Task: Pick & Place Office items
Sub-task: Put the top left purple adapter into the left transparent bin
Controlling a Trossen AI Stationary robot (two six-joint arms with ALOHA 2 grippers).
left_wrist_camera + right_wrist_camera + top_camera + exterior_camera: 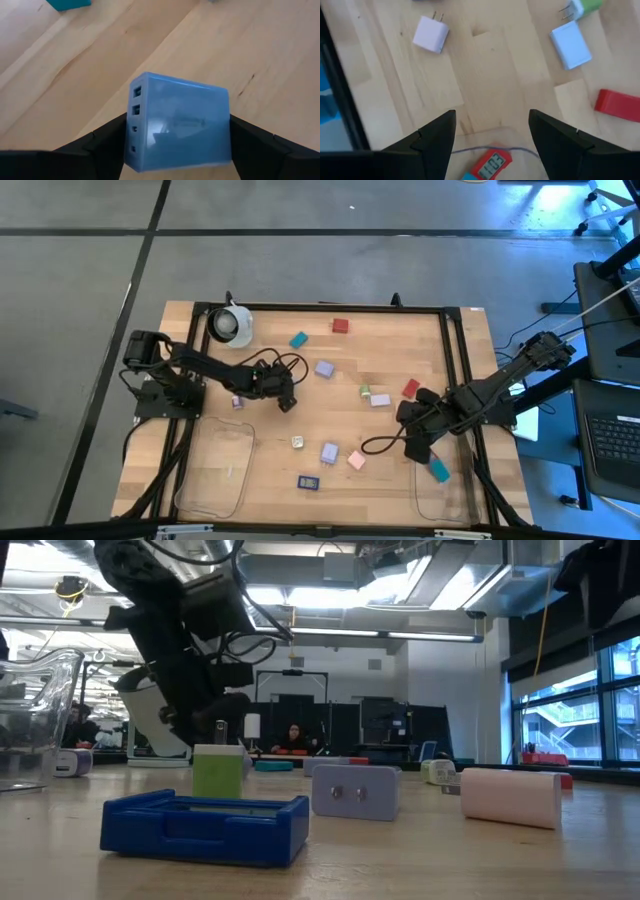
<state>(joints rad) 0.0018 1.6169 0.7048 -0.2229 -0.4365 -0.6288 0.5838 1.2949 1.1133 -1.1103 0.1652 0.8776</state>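
Left claw low over the surface, fingers apart, bracketing a lavender-blue charger block (port side showing); contact with the sides not clear. Teal piece lies beyond it. Right claw hovers spread and empty near the right clear tray. Below it: pink plug, pale blue block, red piece, red timer.

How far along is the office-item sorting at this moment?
Early. Done: one teal piece lies in the right clear tray; the left tray looks bare. In hand: the left gripper is down around a light blue block. The right gripper hangs open, empty. Left: some ten pieces loose on the table, like the dark blue piece.
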